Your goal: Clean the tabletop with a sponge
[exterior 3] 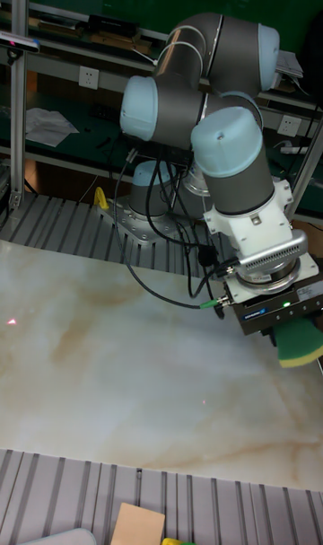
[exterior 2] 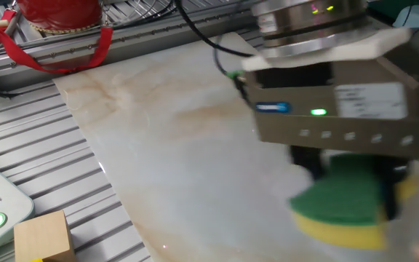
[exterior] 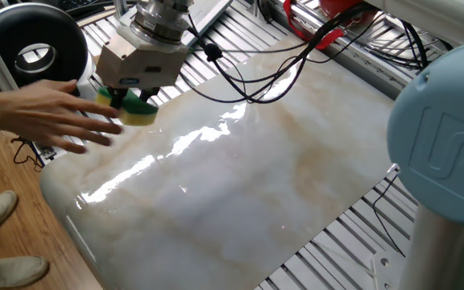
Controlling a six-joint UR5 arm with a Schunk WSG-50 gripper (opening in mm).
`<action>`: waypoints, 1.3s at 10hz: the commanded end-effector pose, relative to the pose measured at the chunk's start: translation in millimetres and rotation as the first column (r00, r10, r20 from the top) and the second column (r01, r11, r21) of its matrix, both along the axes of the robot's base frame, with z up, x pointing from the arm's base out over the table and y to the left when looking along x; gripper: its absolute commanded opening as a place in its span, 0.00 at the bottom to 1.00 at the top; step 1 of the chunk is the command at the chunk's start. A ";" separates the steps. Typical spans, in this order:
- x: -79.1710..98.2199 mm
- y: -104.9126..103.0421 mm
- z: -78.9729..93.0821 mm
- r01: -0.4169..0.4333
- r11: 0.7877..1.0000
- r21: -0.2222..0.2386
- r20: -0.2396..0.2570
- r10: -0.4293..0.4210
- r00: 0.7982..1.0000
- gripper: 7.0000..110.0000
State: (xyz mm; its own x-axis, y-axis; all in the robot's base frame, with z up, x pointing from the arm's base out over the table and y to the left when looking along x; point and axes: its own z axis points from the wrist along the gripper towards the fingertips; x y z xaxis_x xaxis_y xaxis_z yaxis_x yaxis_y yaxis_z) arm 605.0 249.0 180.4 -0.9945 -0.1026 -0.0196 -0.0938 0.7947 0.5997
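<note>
The sponge [exterior: 139, 111], green on top and yellow underneath, is held between the fingers of my gripper [exterior: 132, 101], which is shut on it. It is in the air above the edge of the white marble-look tabletop [exterior: 248, 177]. In the other fixed view the sponge [exterior 2: 344, 209] fills the lower right under the gripper [exterior 2: 348, 175] body. The tall fixed view shows the sponge [exterior 3: 299, 344] at the slab's [exterior 3: 108, 365] right edge, below the gripper [exterior 3: 292, 334]. The sponge does not touch the slab.
A person's hand [exterior: 47, 117] reaches in from the left, close beside the sponge. A wooden block [exterior 2: 44, 234] lies on the ribbed metal slats [exterior 2: 20, 145]. A black round device [exterior: 31, 52] stands at the back left, with a red object [exterior 2: 57, 14] and cables at the back right.
</note>
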 end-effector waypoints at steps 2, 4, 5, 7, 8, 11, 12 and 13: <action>-5.7 16.6 19.0 0.017 0.995 0.097 -0.043 -0.013 0.999 0.00; -4.9 10.1 12.7 0.004 0.998 0.062 -0.029 -0.002 1.000 0.00; -4.7 2.8 6.5 -0.014 1.000 0.025 -0.016 0.014 1.000 0.00; -2.9 4.7 5.5 -0.009 1.000 0.022 -0.014 0.009 1.000 0.00; -1.3 5.3 3.2 -0.007 1.000 0.009 -0.010 0.007 1.000 0.00; 3.4 10.0 -0.9 0.000 1.000 -0.001 0.000 0.000 1.000 0.00; 5.1 10.8 -2.2 0.004 1.000 -0.006 0.003 -0.004 1.000 0.00; 6.6 7.0 -5.5 0.000 1.000 -0.026 0.010 0.000 1.000 0.00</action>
